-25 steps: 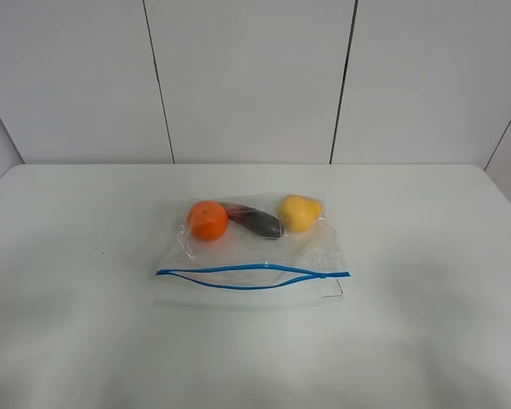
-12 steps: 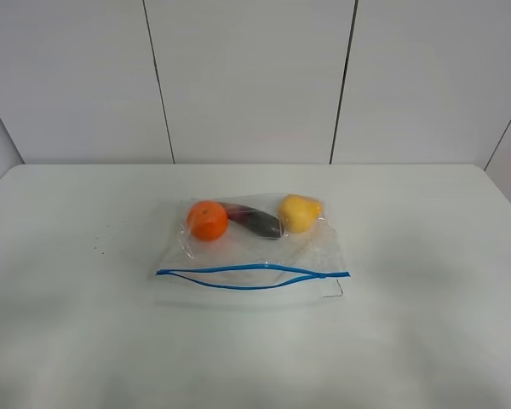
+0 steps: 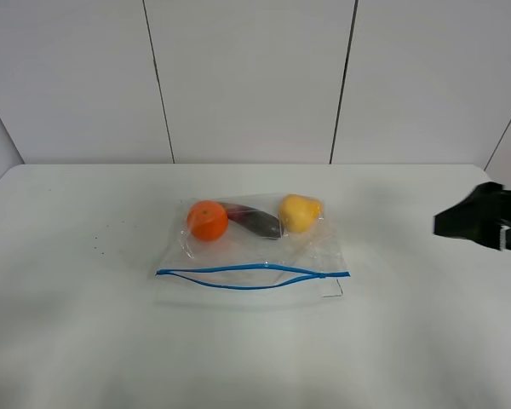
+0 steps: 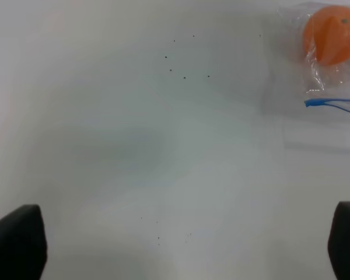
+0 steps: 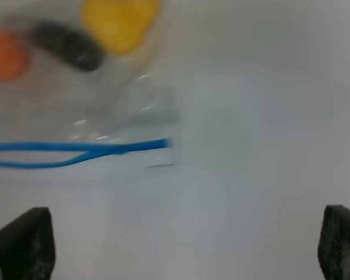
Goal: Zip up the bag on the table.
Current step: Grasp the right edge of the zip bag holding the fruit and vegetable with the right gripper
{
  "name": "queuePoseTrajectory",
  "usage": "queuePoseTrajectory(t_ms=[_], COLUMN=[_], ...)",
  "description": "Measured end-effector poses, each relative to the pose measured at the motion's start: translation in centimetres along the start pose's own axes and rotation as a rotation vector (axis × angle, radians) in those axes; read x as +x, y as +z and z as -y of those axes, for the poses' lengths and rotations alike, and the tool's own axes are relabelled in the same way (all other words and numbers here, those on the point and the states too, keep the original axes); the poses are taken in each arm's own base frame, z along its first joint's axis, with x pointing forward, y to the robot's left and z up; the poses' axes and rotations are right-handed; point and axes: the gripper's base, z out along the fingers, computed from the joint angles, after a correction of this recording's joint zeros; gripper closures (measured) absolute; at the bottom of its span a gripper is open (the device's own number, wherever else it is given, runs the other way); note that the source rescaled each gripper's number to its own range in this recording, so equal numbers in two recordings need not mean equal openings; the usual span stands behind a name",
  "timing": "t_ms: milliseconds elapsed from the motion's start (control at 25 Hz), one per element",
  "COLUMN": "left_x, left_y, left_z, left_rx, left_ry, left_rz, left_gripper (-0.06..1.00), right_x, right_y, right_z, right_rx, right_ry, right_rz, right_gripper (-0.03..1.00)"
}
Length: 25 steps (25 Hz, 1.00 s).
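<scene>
The left fingers (image 4: pixel 14 242) stand spread wide with nothing between them, only their dark tips showing; the right fingers (image 5: pixel 20 244) are likewise wide apart and empty. The bag (image 3: pixel 264 251) lies flat mid-worktop (image 3: pixel 77 332), clear and crinkly, its blue zipper strip (image 3: pixel 175 273) on the near edge, the two tracks bowed apart. Inside sit an orange fruit (image 3: pixel 208 221), a dark purple fruit (image 3: pixel 260 221) and a yellow fruit (image 3: pixel 299 212). The right arm (image 3: pixel 481 223) is cut off at the overhead view's edge; the right wrist view is blurred

Clear, crinkly, glossy plastic bag (image 3: pixel 251 256); smooth matt white table (image 3: pixel 85 341); matt black end effector (image 3: pixel 481 223)
</scene>
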Motion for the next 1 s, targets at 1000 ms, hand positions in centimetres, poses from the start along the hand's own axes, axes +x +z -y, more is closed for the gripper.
queuePoseTrajectory(t_ms=[1000], left_x=[0.0], left_y=[0.0], left_z=[0.0], left_rx=[0.0], left_ry=[0.001], left_rz=[0.001], left_gripper=[-0.06], right_x=[-3.7], right_y=[25.0], right_z=[10.4], right_rx=[-0.68], right_ry=[0.085], right_rz=[-0.376], right_gripper=[-0.03])
